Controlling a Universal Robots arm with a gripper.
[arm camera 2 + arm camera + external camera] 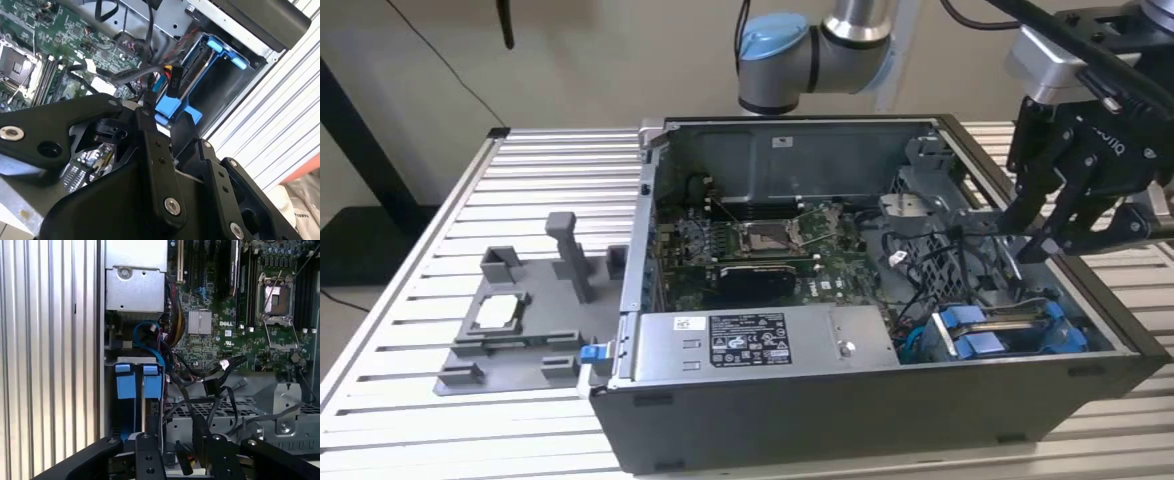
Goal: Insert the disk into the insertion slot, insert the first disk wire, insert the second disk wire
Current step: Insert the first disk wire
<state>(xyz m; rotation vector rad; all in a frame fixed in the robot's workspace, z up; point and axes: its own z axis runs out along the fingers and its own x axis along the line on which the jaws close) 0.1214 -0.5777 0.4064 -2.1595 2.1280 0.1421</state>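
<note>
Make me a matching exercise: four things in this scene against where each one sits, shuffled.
1 disk
2 power-supply box
3 grey fixture
4 gripper

A on the slatted table, outside the computer case
B over the case's side, exterior view's right
C inside the case, near corner, exterior view's right
D inside the case, along its near wall

Pairs: 1-C, 2-D, 3-A, 4-B

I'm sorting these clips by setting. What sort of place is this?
Probably a robotics lab bench for computer assembly trials: an open computer case sits on a slatted metal table, a robot arm reaches over it, and a grey parts fixture lies beside the case.
</note>
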